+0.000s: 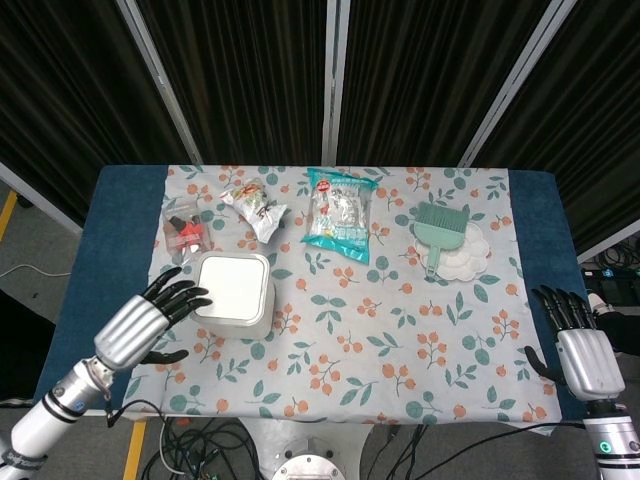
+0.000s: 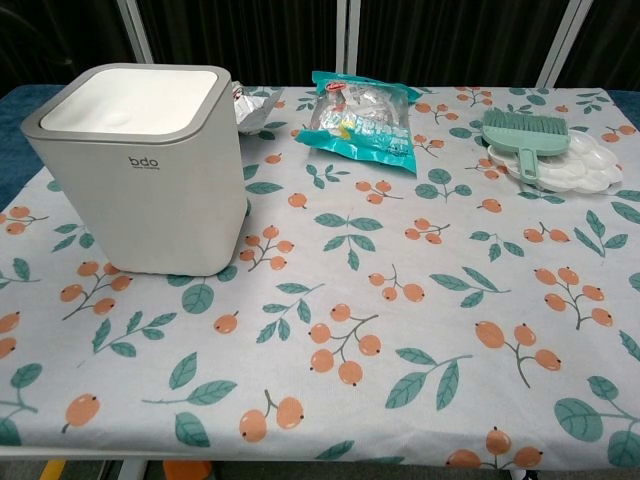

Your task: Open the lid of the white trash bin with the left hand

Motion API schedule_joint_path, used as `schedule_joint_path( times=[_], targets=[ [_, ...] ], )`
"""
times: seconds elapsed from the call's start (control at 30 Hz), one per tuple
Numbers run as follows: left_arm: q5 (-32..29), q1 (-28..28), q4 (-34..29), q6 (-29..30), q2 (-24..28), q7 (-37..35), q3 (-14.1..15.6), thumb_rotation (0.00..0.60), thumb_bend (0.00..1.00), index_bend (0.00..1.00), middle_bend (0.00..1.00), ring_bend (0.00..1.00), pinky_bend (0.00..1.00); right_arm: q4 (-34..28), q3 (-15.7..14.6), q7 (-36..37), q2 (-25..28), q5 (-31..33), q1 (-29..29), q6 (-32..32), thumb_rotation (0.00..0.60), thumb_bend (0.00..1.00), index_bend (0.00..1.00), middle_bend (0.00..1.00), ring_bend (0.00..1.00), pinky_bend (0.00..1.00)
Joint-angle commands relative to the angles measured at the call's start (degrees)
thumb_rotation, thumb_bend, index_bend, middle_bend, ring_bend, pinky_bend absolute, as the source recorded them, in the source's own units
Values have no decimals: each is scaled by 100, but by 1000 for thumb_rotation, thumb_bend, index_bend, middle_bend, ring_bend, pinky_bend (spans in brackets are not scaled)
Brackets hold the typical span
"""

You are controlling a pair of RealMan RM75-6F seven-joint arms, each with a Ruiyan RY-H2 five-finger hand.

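The white trash bin (image 1: 234,293) stands on the left part of the floral cloth, its flat lid (image 2: 138,99) down. In the head view my left hand (image 1: 145,320) hovers just left of the bin with fingers spread, the fingertips (image 1: 195,294) close to the bin's left edge; whether they touch it I cannot tell. It holds nothing. My right hand (image 1: 577,345) is off the table's right edge, fingers spread and empty. The chest view shows neither hand.
Behind the bin lie a clear packet with red contents (image 1: 185,232), a crumpled snack wrapper (image 1: 255,207) and a teal snack bag (image 1: 338,214). A green brush (image 1: 438,228) rests on a white plate (image 1: 468,260) at the back right.
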Motion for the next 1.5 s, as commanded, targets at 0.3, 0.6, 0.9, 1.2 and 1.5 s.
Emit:
schedule_joint_path(
  times=[0.3,0.6,0.9,1.2,1.5],
  targets=[
    [-397,-528,-177,-1165,-123,47,270,600,0,213,178,146,3,104,4,105,-28,36,-23,-5,600,259,0,34,0,0],
    [-757,-387,-200,-686,-227,168,128,600,0,217,182,146,3,97,5,105,-19,-16,-32,34,600,259,0,34,0,0],
    [-1265,273,-120,743,65,19,-234,600,0,217,180,146,3,127,32,165,-11,-55,-14,57,600,259,0,34,0,0],
    [-2338,1058,292,915,172,117,13,598,0,217,180,146,3,139,87,317,66,13,107,-138,600,259,0,34,0,0],
    [-2492,1740,296,1342,-95,685,369,596,0,217,180,146,3,241,38,478,-24,-163,143,-104,600,259,0,35,0,0]
  ],
)
